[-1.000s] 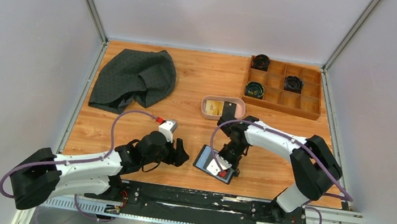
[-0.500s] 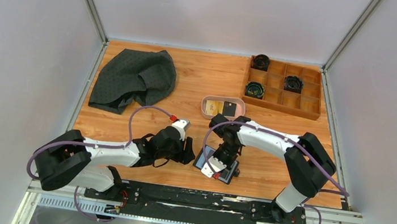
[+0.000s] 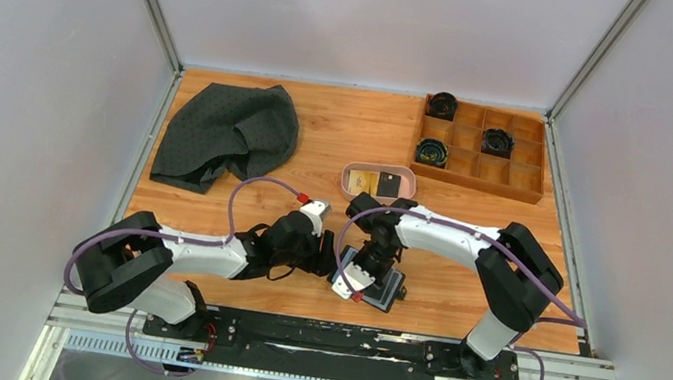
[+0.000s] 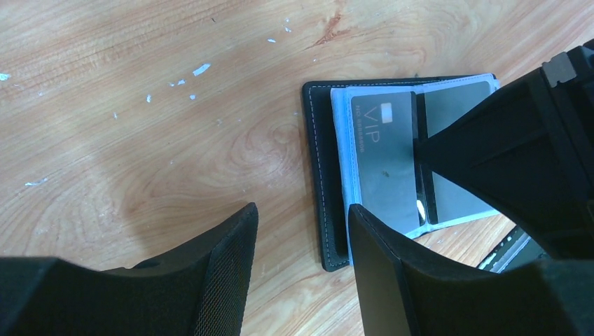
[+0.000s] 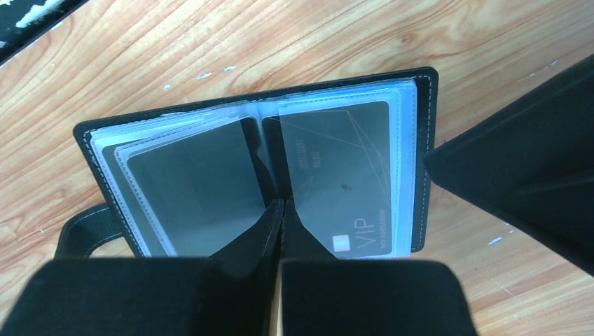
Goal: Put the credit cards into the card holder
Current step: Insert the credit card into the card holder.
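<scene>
The black card holder lies open on the table, clear pockets up. A silver-grey VIP credit card sits in one pocket. It also shows in the left wrist view. My right gripper is shut, its tips down on the holder's middle fold. My left gripper is open and empty, low over the holder's edge. In the top view both grippers, left and right, meet at the holder. A gold card and a black card lie in the pinkish tray.
A wooden compartment box with dark round parts stands at the back right. A dark grey cloth lies crumpled at the back left. The black rail runs along the near table edge.
My left arm has reached right, bringing its open gripper up to the holder's left edge. My right gripper has shifted slightly left and stays on the holder.
</scene>
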Robot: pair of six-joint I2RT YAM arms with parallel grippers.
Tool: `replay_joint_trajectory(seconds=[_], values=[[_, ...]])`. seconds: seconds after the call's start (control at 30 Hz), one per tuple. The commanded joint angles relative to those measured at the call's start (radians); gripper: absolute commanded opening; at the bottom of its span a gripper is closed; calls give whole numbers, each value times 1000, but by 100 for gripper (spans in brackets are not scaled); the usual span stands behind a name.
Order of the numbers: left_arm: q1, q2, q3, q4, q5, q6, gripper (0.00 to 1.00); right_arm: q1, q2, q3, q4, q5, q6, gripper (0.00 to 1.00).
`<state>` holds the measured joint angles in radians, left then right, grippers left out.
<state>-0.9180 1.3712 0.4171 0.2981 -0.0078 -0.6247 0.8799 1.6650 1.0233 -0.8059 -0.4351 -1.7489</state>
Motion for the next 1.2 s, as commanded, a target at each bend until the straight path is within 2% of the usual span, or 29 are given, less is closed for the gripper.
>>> replay_joint_trajectory(seconds=[0.0, 0.2, 0.37, 0.67, 0.87, 1.0, 1.17], values=[[-3, 31, -3, -39, 2, 18, 56, 19, 33, 6, 13, 48, 29, 0], [-4, 37, -3, -37, 2, 16, 57, 20, 30, -2, 58, 53, 78, 0], [-4, 33, -6, -37, 2, 14, 57, 19, -15, -22, 177, 48, 237, 0], [-4, -61, -43, -39, -43, 3, 57, -10, -138, -56, 150, -82, 360, 0], [-4, -213, -84, -39, -56, -8, 63, -113, -203, -89, 147, -271, 512, 1], [-4, -266, -89, -37, -17, -21, 72, -196, -204, -101, 146, -452, 661, 1], [-4, -258, -68, -16, 41, -35, 74, -236, -152, -76, 149, -510, 778, 1]])
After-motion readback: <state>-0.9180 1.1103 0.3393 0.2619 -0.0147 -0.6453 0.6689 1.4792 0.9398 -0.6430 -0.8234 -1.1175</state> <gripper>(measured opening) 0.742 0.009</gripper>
